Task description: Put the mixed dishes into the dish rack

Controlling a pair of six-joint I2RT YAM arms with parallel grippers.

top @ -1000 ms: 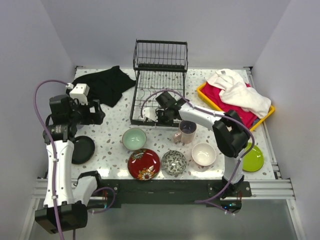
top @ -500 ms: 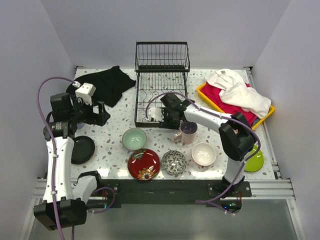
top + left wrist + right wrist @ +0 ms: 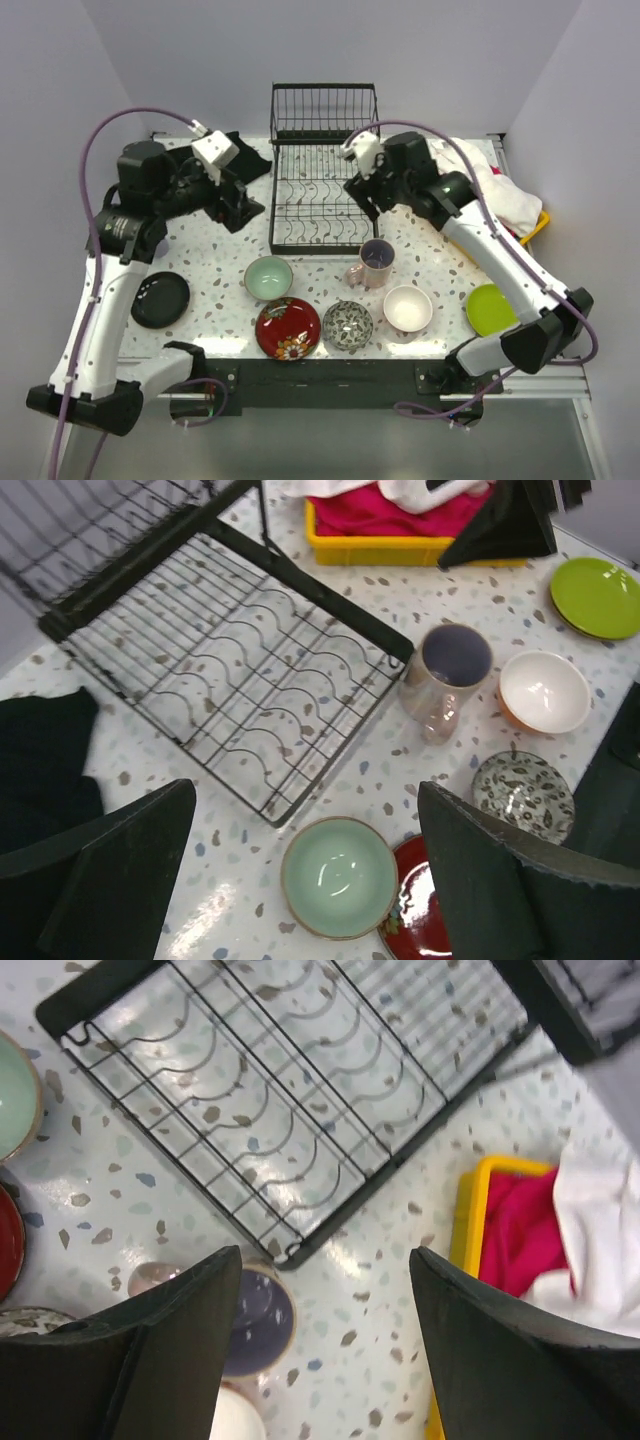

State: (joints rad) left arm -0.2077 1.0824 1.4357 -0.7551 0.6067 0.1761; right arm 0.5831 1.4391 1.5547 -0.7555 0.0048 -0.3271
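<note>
- The rack (image 3: 320, 190) is set far mid-table (image 3: 225, 290).
- The mug (image 3: 375, 262), bowls (image 3: 268, 277) and plates (image 3: 160, 298) are seen on the table before it.
- The left gripper (image 3: 240, 208) is held beside the rack, fingers apart.
- The right gripper (image 3: 365, 198) is held over its right edge, fingers apart.

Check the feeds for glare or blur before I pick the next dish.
Top external: even light, soft shadows, everything sharp. Left wrist: a glare patch on the table beside the pale green bowl; dishes sharp. Right wrist: table washed pale under the dish rack; upper right corner blurred.
</note>
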